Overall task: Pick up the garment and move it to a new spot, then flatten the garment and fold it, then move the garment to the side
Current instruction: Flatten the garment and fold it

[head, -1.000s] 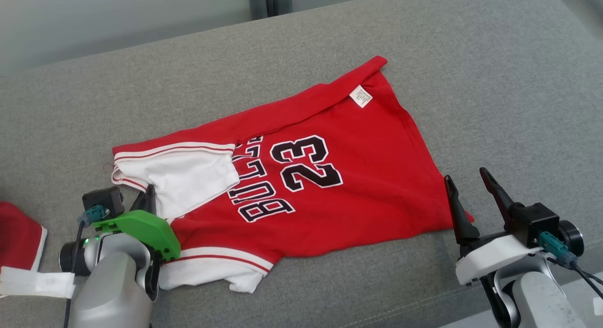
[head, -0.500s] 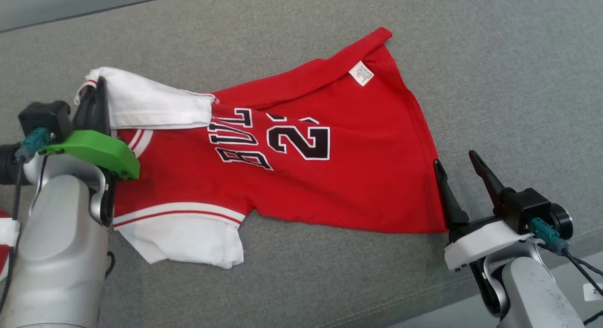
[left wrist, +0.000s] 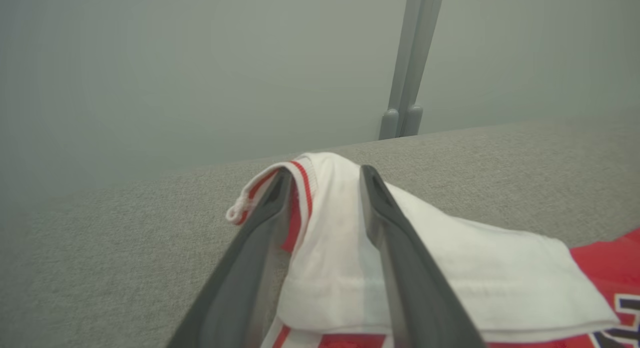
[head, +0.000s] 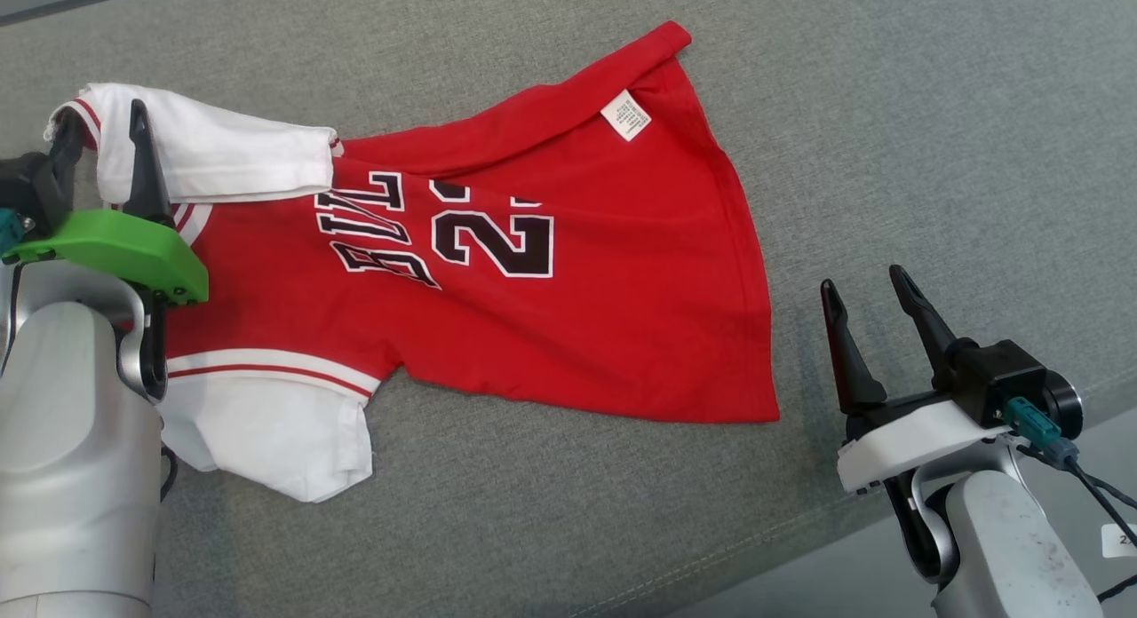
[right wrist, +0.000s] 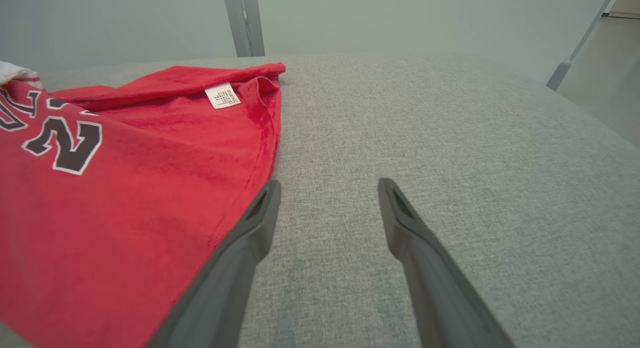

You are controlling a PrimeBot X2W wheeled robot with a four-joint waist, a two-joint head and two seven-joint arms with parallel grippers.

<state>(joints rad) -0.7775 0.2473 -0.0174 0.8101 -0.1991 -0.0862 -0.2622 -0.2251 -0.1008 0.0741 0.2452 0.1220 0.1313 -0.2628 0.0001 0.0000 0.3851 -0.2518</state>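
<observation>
The garment (head: 533,316) is a red jersey with black "23" lettering and white sleeves, spread on the grey cushion (head: 888,112). Its upper white sleeve (head: 222,161) is folded inward over the red body. My left gripper (head: 99,121) is at that sleeve's cuff with its jaws apart. In the left wrist view the sleeve (left wrist: 450,268) drapes loosely between the fingers of the left gripper (left wrist: 326,172). My right gripper (head: 863,278) stands open just right of the jersey's hem, over bare cushion. In the right wrist view the right gripper (right wrist: 330,183) has nothing between its fingers.
The other white sleeve (head: 266,440) lies near my left forearm. A white label (head: 625,114) shows on the far red corner. The cushion's front edge runs along the lower right. A grey post (left wrist: 410,63) stands against the pale wall behind.
The left gripper pulled the white sleeve toward the far left, and its jaws have now parted on it. The head view has shifted. The right gripper stays open.
</observation>
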